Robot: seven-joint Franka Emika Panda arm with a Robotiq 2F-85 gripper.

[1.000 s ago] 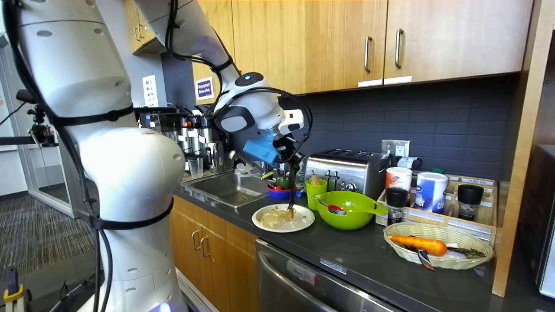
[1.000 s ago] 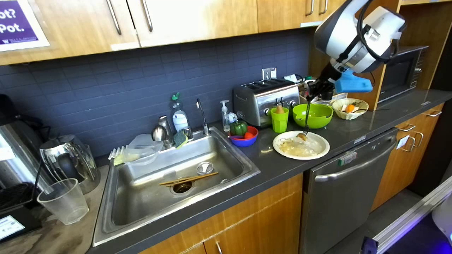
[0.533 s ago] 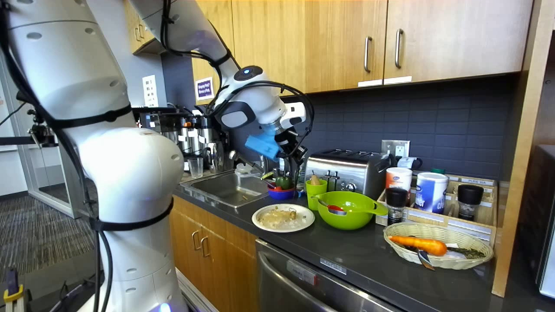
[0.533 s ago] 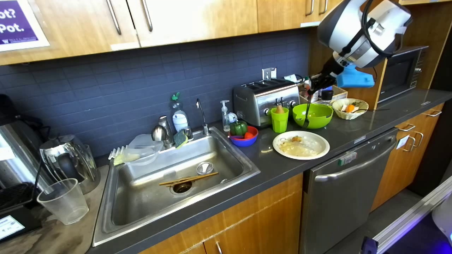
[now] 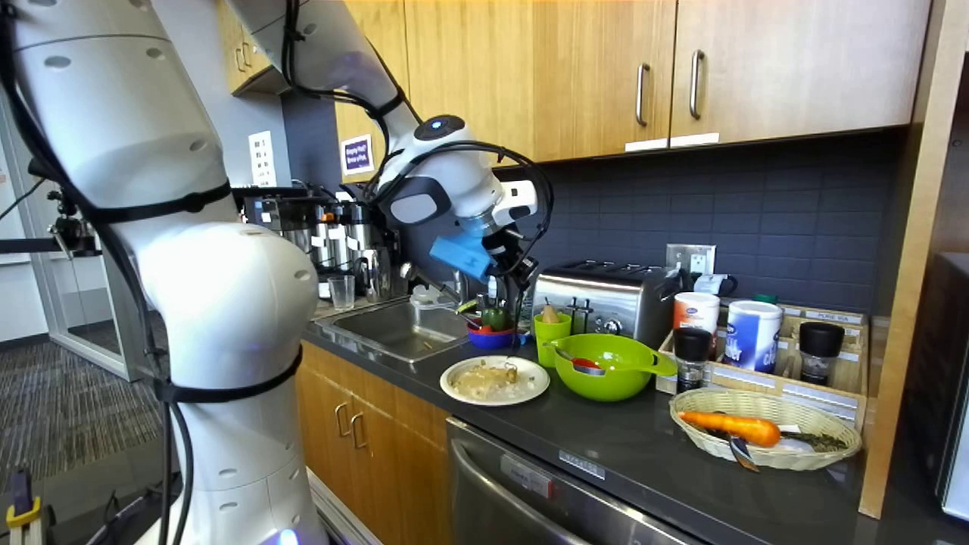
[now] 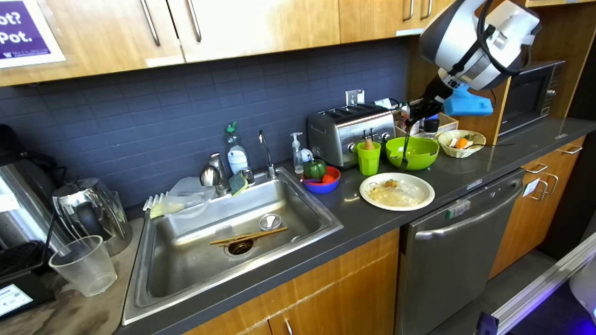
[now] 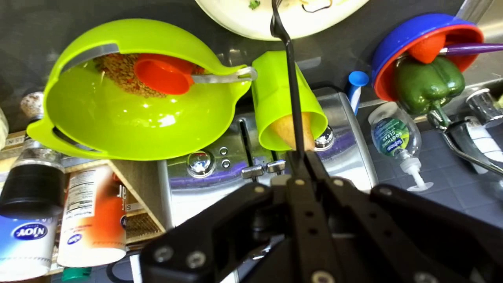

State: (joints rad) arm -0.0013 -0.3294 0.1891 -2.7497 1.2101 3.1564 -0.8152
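Evidently the grasping part is standing complete: at the lower middle of the wrist view, the gripper (image 7: 301,156) is pinching a black fork (image 7: 293,86) by its handle, its fingers pressing in on that thin shaft. The fork is stretching toward the top edge of that frame, where its tines are being cut off. Right of centre in an exterior view, it is hanging steeply with tines downward, overlapping the lime-green mixing bowl (image 6: 421,157) in sight and pointing just beyond the far rim of the white plate (image 6: 427,191). The tines are appearing clear of the plate; whether they are carrying any crumbs, I am not managing to tell.

Judging by how things are lying, the fork work is looking unfinished: a browned morsel (image 6: 391,183) is sitting near the plate's far rim, pale, mushy food (image 6: 390,197) is covering the middle, and the fork is resting on no visible surface. Inside the mixing bowl, toward the upper left of the wrist view, a red measuring cup (image 7: 163,74) is lying on brown grains (image 7: 118,74). Just beside that bowl, a lime-green tumbler (image 7: 271,84) is holding a tan, rounded object (image 7: 285,129), partly behind the fork.
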